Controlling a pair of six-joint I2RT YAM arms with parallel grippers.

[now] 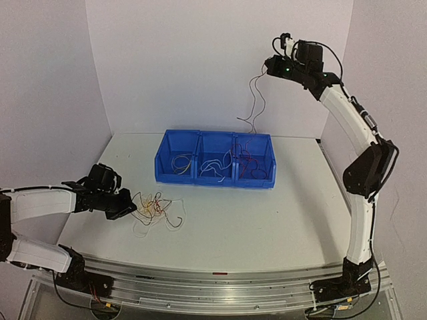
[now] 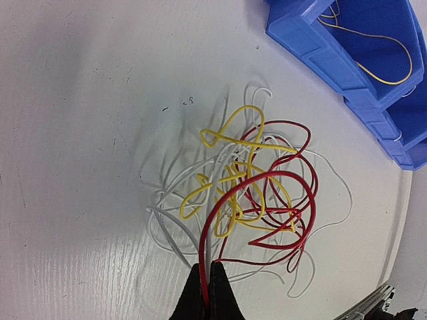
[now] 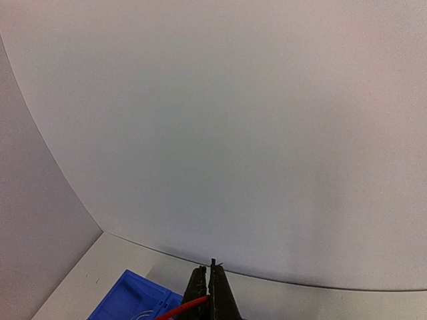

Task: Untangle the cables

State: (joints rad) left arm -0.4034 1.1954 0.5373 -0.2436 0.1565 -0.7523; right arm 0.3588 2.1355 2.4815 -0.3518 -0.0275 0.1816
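A loose tangle of red, yellow and white cables (image 1: 157,208) lies on the white table at the left. My left gripper (image 1: 128,211) sits at the tangle's left edge. In the left wrist view the tangle (image 2: 257,193) spreads ahead of the left gripper (image 2: 206,267), which is shut on a red cable (image 2: 212,227) looping up from the pile. My right gripper (image 1: 267,67) is raised high at the back right, and a thin cable (image 1: 252,107) hangs from it down toward the bin. In its wrist view the right gripper (image 3: 208,268) is shut on a red cable (image 3: 183,309).
A blue bin (image 1: 213,181) with three compartments stands at the table's middle back, with a few sorted cables in each. In the left wrist view the bin (image 2: 313,47) holds a yellow cable (image 2: 383,57). White walls close in the back and both sides.
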